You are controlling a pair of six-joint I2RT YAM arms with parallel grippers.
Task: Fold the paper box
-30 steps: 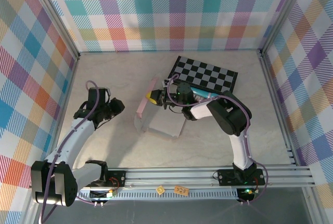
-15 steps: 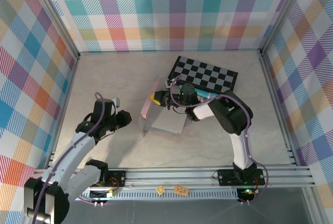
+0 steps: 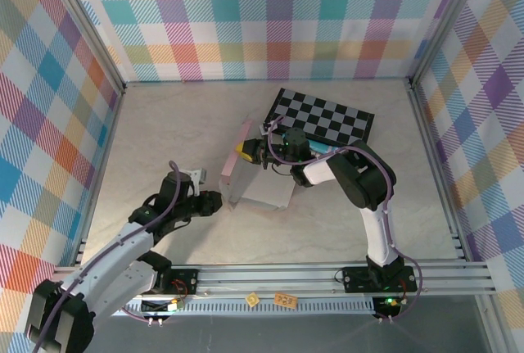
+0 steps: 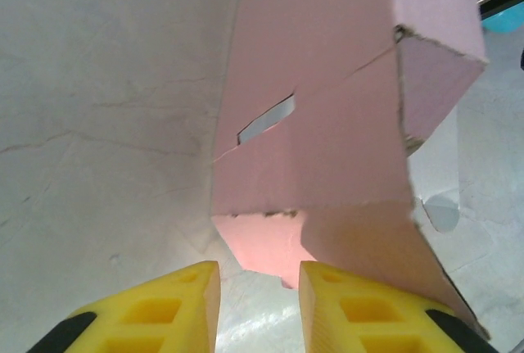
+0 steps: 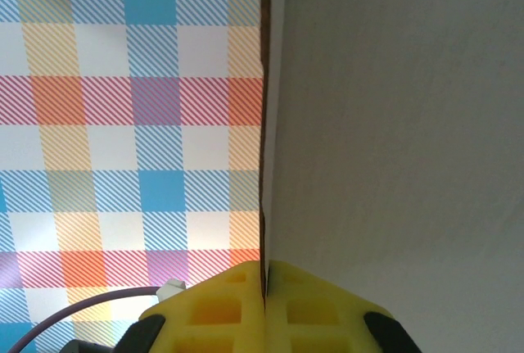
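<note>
The paper box (image 3: 259, 189) stands half-formed on the tabletop (image 3: 164, 124). The right end effector (image 5: 266, 273) pinches its upright panel; the left end effector (image 4: 259, 275), narrowly parted and empty, sits just before its lower flap, possibly touching it.

1. Dusty-pink thin cardboard paper box (image 4: 327, 83): outer face plain pink, unprinted; inner face pale grey.
2. Left gripper (image 4: 259, 287): fingers bright yellow, black at the outer base; right gripper (image 5: 264, 287): the same yellow and black.
3. Flat rectangular checkered board (image 3: 327, 117): black and grey squares.
4. Enclosure walls (image 3: 262, 17): plaid of teal, purple, orange, yellow and pink on white; the coloured squares are diagonally hatched.
5. Stone-look table top (image 3: 180, 124): pale beige; faint darker veining.
6. Left arm (image 3: 115, 259) and right arm (image 3: 377, 234): white links; black joints.
</note>
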